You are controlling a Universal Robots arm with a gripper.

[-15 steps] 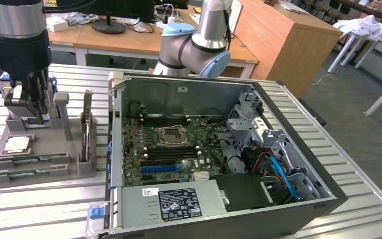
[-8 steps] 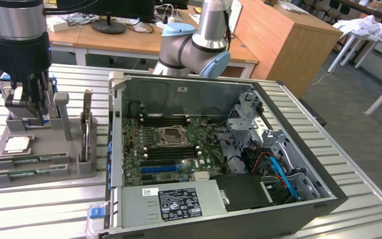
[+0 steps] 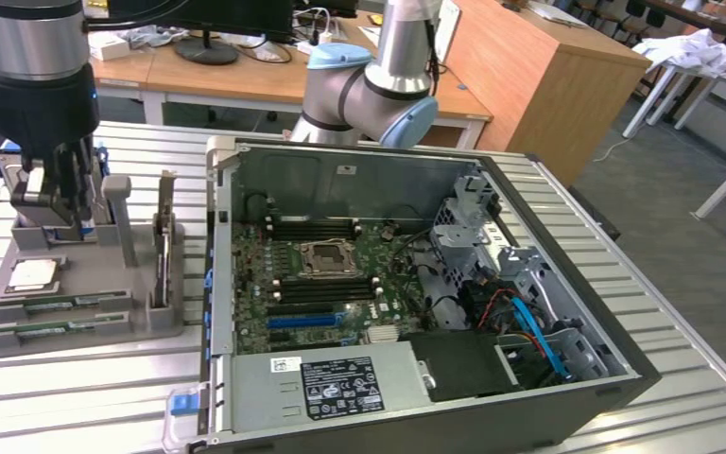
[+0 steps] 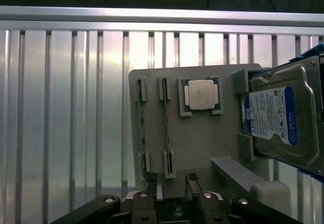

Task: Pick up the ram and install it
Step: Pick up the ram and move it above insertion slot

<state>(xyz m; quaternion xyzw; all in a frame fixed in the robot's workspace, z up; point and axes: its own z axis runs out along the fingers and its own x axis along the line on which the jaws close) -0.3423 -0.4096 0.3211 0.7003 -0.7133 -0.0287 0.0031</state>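
Green and thin, the ram (image 4: 165, 127) stands on edge in a slot of the grey holder (image 4: 202, 148) on the slatted worktop (image 4: 66, 107), just beside a second stick (image 4: 141, 127). The claw (image 4: 172, 186) hangs above the holder's edge, partly open and empty. A clean pick calls for centring the jaws over one stick alone, probably the nearer one. Then comes a straight descent to pinch its flat faces mid-length, clear of the processor chip (image 4: 201, 94).
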